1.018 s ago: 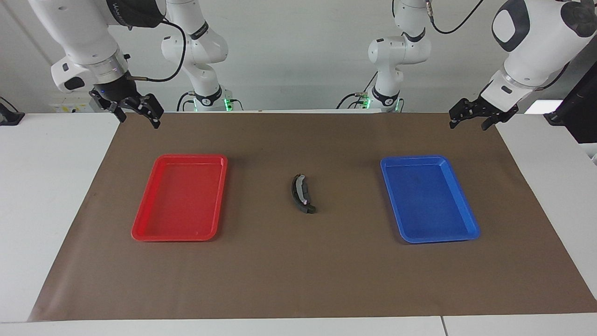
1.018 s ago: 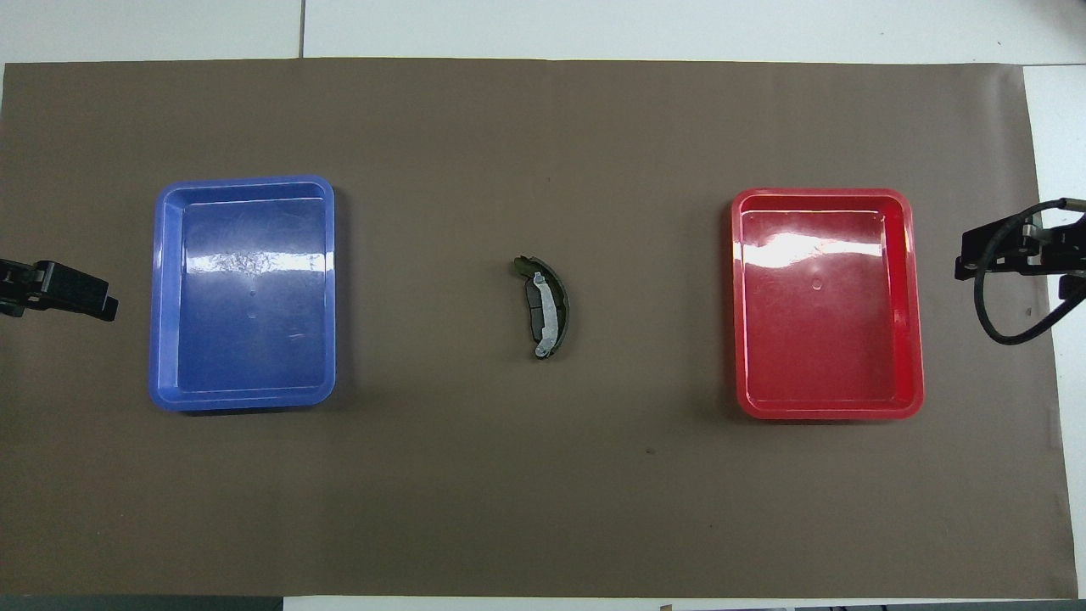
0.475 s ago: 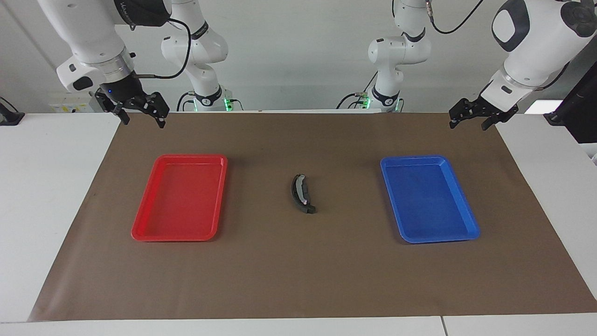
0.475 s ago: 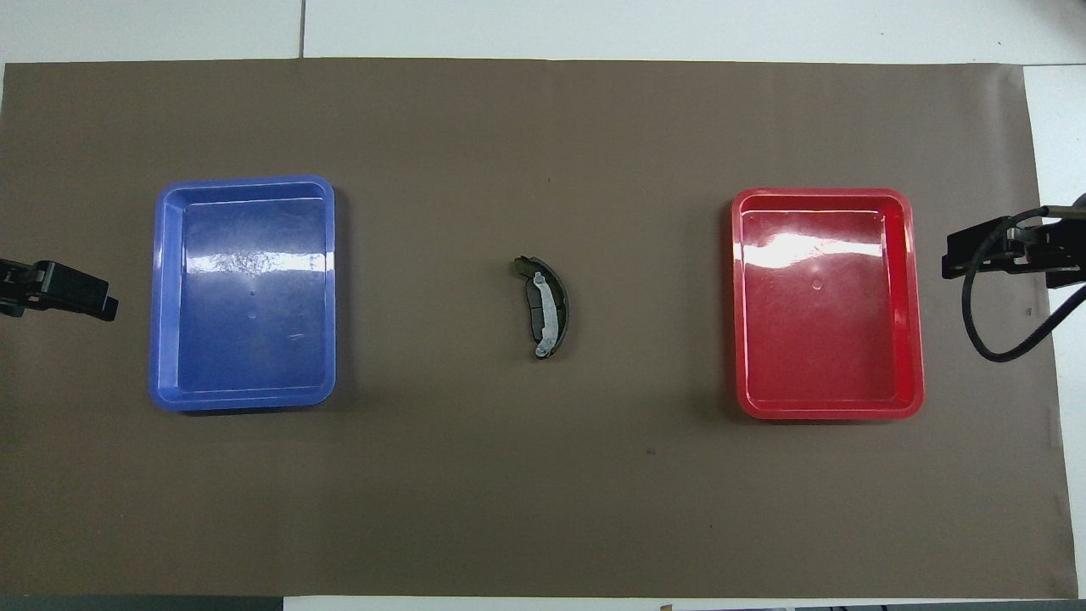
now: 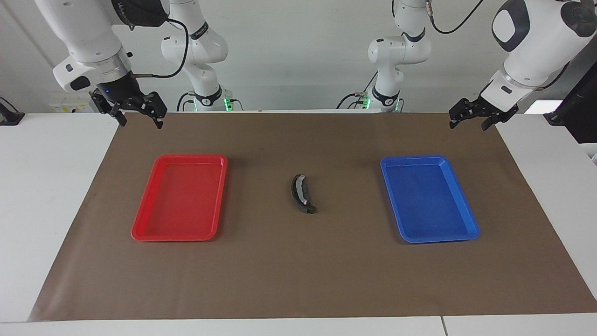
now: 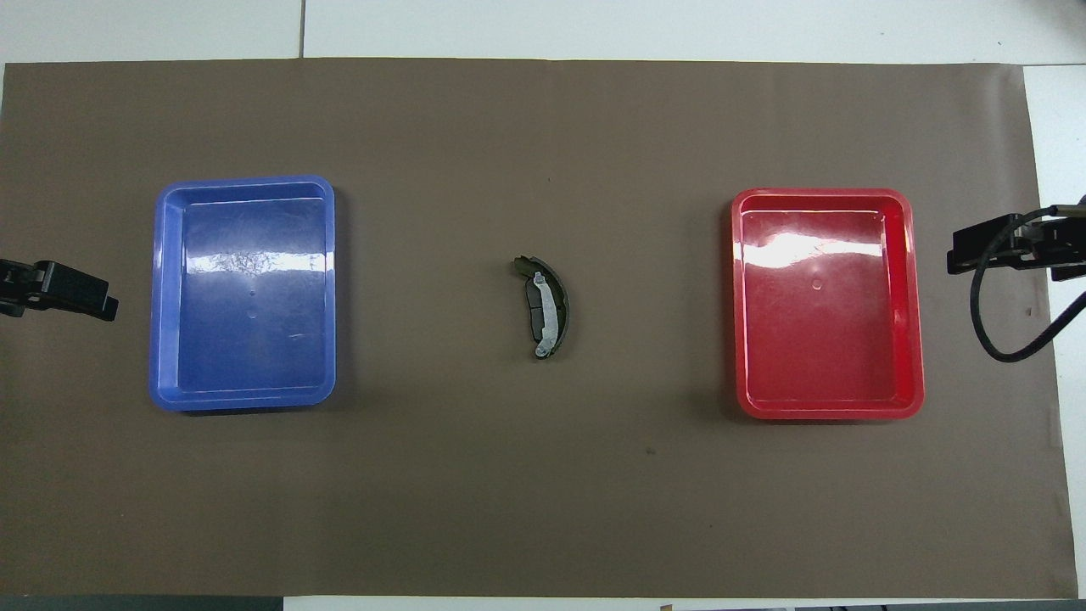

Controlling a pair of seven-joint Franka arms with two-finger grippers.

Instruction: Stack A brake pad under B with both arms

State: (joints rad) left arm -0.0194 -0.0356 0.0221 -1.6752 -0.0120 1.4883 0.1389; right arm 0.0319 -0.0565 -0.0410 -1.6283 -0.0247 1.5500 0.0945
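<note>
A brown paper mat (image 5: 298,270) covers most of the white table (image 5: 42,196). On it lie two shallow plastic trays, both bare inside: a red rectangular tray (image 5: 140,219) toward the right arm's end and a blue rectangular tray (image 5: 466,224) toward the left arm's end.

The white left arm waits with its black left gripper (image 5: 471,117) raised over the middle of the mat's edge at its own end, fingers spread and holding nothing. The white right arm's black right gripper (image 5: 139,114) hangs over the mat's edge at its end, fingers likewise apart and empty.

Midway between the trays, well apart from both, sit the two brake pieces as one small stack. The long black crescent-shaped brake piece B (image 6: 561,301) lies on top, its pale grey inner strip (image 6: 545,318) curving along it. Under it the short dark grey A brake pad (image 6: 534,312) shows at the inner side of the curve, nearly straight, touching the crescent.
</note>
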